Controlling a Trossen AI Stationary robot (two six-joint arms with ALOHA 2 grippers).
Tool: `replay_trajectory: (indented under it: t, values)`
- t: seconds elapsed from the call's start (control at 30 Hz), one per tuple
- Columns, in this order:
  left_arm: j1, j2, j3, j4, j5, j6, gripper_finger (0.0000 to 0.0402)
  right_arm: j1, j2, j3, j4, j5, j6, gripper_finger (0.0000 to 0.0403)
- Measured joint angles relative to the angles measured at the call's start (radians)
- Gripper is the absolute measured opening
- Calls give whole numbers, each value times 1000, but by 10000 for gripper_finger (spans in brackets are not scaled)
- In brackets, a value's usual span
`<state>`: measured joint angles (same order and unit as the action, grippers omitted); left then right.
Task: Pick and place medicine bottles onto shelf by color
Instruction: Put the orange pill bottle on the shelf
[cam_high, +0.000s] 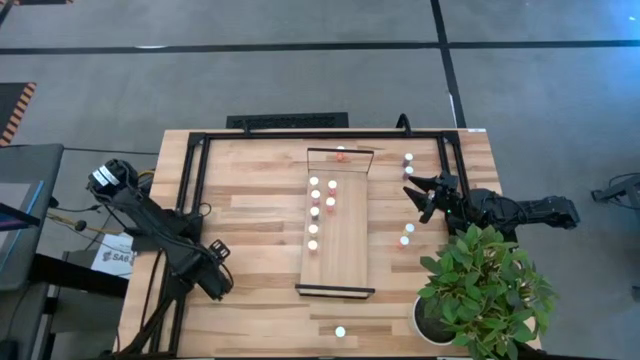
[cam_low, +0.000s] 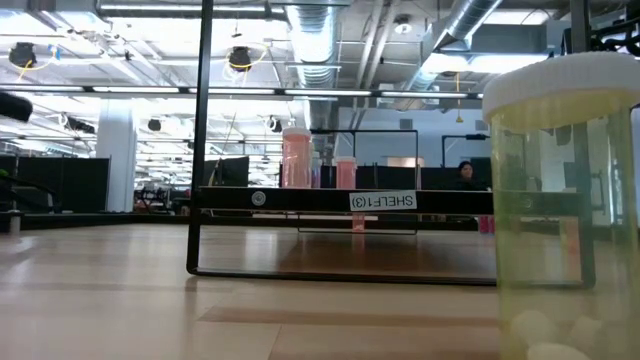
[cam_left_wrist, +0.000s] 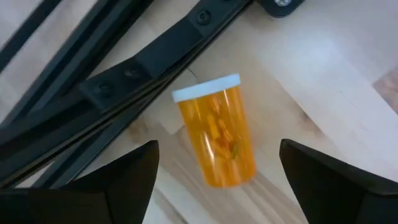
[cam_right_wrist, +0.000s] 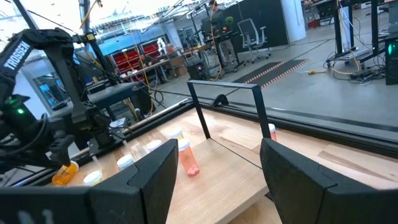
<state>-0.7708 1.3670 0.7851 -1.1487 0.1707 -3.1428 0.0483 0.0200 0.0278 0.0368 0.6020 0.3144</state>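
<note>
An orange medicine bottle (cam_left_wrist: 219, 138) with a white cap lies on its side on the wooden tabletop, next to the black frame rail at the near left. My left gripper (cam_left_wrist: 217, 148) points down over it, open, one finger on each side of the bottle and apart from it. The right wrist view shows the same bottle (cam_right_wrist: 64, 175) under the left arm. The shelf (cam_high: 335, 250) lies mid-table with several white-capped bottles (cam_high: 314, 205) standing on it. My right gripper (cam_high: 425, 195) waits open and level at the right, holding nothing.
Loose bottles stand on the table right of the shelf (cam_high: 407, 235), at the far right (cam_high: 408, 160) and near the front edge (cam_high: 340, 331). A potted plant (cam_high: 485, 290) fills the near right corner. Black frame rails (cam_high: 190, 180) border the table.
</note>
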Motion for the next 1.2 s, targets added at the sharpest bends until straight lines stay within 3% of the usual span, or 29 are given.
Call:
replay_trajectory:
  t: [0.33,0.57,0.7,1.0,1.1,1.2]
  values:
    - [0,1,-119,118,0,0,321,0,0,0,0,0,0,251]
    - [0,1,-134,123,-30,0,315,0,0,0,0,0,0,251]
    - [0,1,-137,140,-45,21,277,0,0,0,0,0,0,251]
    - [15,0,-134,155,-140,76,125,0,0,0,0,0,0,251]
    - [47,0,-134,167,-172,141,104,0,0,0,0,0,0,251]
    - [93,-1,-133,185,-190,255,109,0,0,0,0,0,0,251]
